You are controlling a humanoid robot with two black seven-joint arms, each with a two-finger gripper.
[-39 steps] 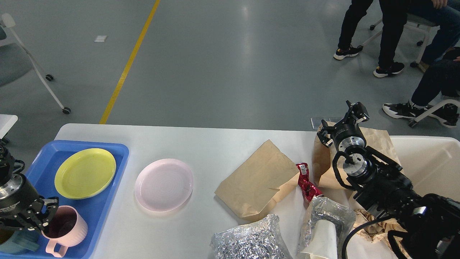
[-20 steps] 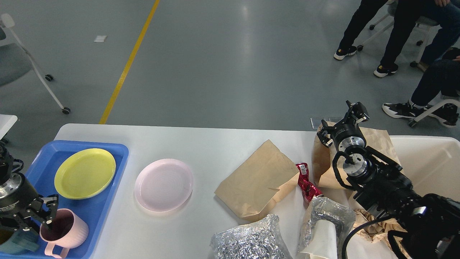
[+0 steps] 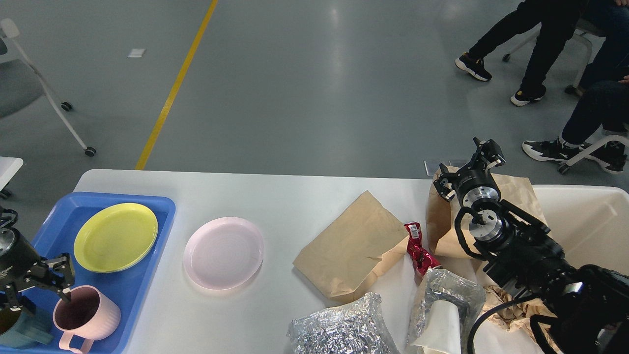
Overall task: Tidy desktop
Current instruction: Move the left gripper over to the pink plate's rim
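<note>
The white desktop (image 3: 295,196) fills the lower half of the head view. At its left end a blue tray (image 3: 164,211) holds a yellow plate (image 3: 115,236), a pink mug (image 3: 86,314) and a blue-grey mug (image 3: 19,332). My left gripper (image 3: 38,295) hovers open just above and left of the pink mug, one fingertip near its rim. A pink plate (image 3: 223,251) lies on the bare tabletop. My right gripper (image 3: 469,167) stands open at the far right edge, in front of an upright brown paper bag (image 3: 521,191), holding nothing.
A flat brown paper bag (image 3: 351,246), a red wrapper (image 3: 417,250), crumpled foil (image 3: 339,327), a foil-wrapped white cup (image 3: 442,327) and crumpled brown paper (image 3: 511,305) crowd the front right. A cream bin (image 3: 589,221) sits at the right. Seated people's legs are beyond.
My left gripper has drawn back to the left off the pink mug, which now stands free slightly lower-left in the tray. The right arm has not moved.
</note>
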